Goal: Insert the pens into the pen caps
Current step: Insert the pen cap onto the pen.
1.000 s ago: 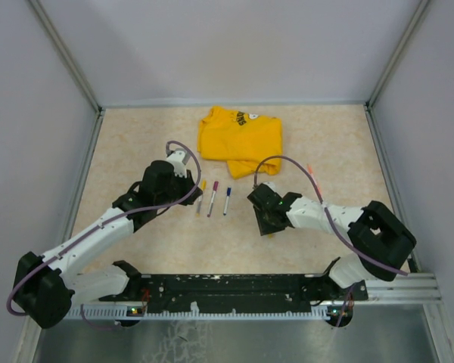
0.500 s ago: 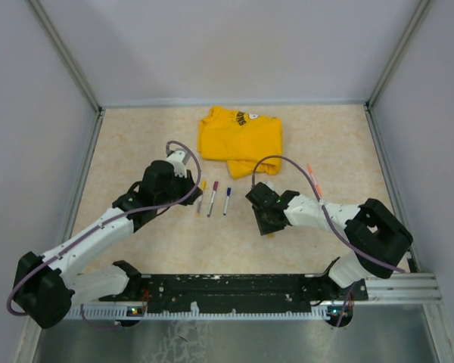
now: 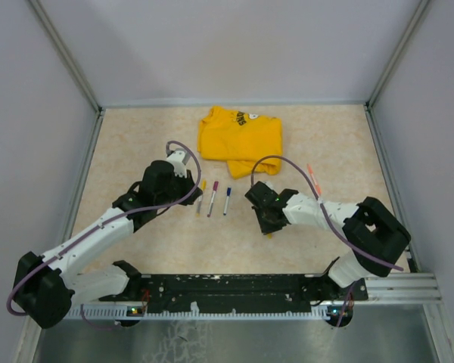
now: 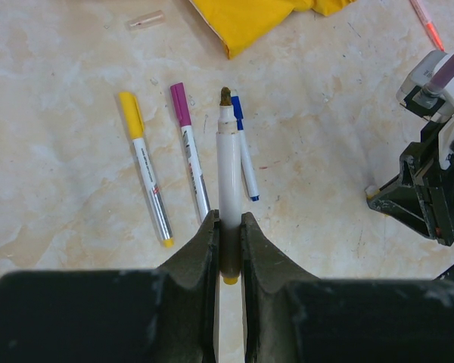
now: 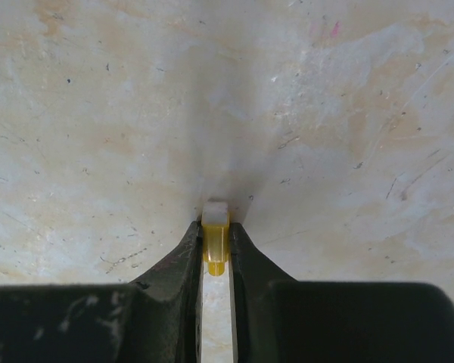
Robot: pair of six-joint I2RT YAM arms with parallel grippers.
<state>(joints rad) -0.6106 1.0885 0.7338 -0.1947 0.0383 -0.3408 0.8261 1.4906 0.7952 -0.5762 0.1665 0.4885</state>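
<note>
Pens: one uncapped pen [image 4: 228,162] is clamped in the left gripper [image 4: 227,224]. The jaws are narrow on the lower barrel, the dark tip points away from the fingers, and a yellow end plug shows between them. Three more pens lie on the table [image 4: 68,227] ahead of this gripper, roughly parallel. The yellow-capped pen [image 4: 146,168] is furthest left, the magenta-capped pen [image 4: 191,151] is next to it, and the blue-capped pen [image 4: 244,155] is just right of the held barrel. Contact between the blue-capped pen and the barrel cannot be told. Further ahead, the yellow T-shirt [image 4: 250,15] is cut off by the frame's top edge. Ahead-left is a small clear piece [image 4: 144,20], too small to identify. Far ahead-right, an orange pen [image 4: 426,21] runs out of frame.

The right gripper [image 5: 216,227] has its jaws narrow on a yellow cap [image 5: 216,240], held down at the table surface with the pale end away from the fingers. Which way the cap's opening faces cannot be told. Only bare, scuffed table lies ahead of and to both sides of this gripper.

In the top view there is open floor between the two grippers, and the three lying pens sit in that gap, nearer the left one. The side wall [image 3: 38,151] is well apart from either wrist. The left gripper's fingers and the held pen are hidden there under its own wrist.
</note>
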